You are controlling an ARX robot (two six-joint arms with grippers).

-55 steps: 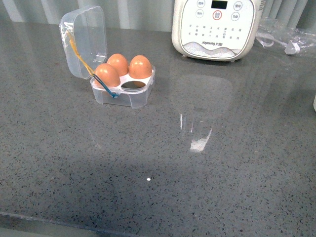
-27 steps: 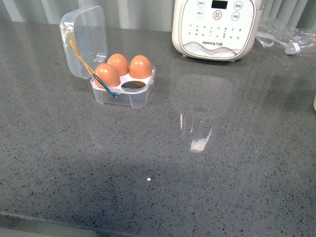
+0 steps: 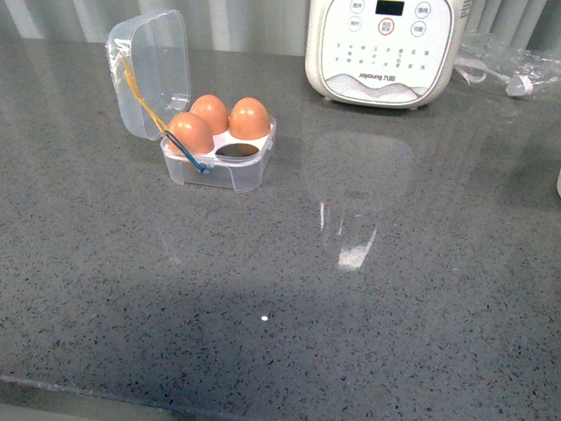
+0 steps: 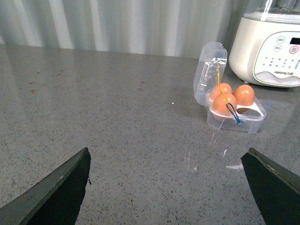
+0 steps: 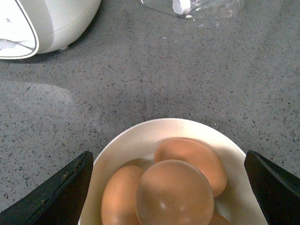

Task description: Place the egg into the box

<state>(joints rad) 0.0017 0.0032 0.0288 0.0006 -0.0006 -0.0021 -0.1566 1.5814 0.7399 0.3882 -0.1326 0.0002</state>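
Note:
The box (image 3: 219, 162) stands on the grey counter at the back left, its clear lid (image 3: 151, 70) hinged up. Three orange-brown eggs fill three slots, and the front right slot (image 3: 237, 151) is empty. Neither gripper shows in the front view. In the left wrist view the box (image 4: 236, 117) lies far ahead of my open left gripper (image 4: 166, 187), which holds nothing. My open right gripper (image 5: 168, 187) hangs over a white bowl (image 5: 140, 136) holding several eggs. The topmost egg (image 5: 174, 194) lies between the spread fingers, apart from both.
A big white appliance (image 3: 383, 48) stands at the back, right of the box. A crumpled clear plastic bag (image 3: 508, 61) lies at the back right, beyond the bowl. Grey speckled counter (image 3: 289, 289) stretches across the front.

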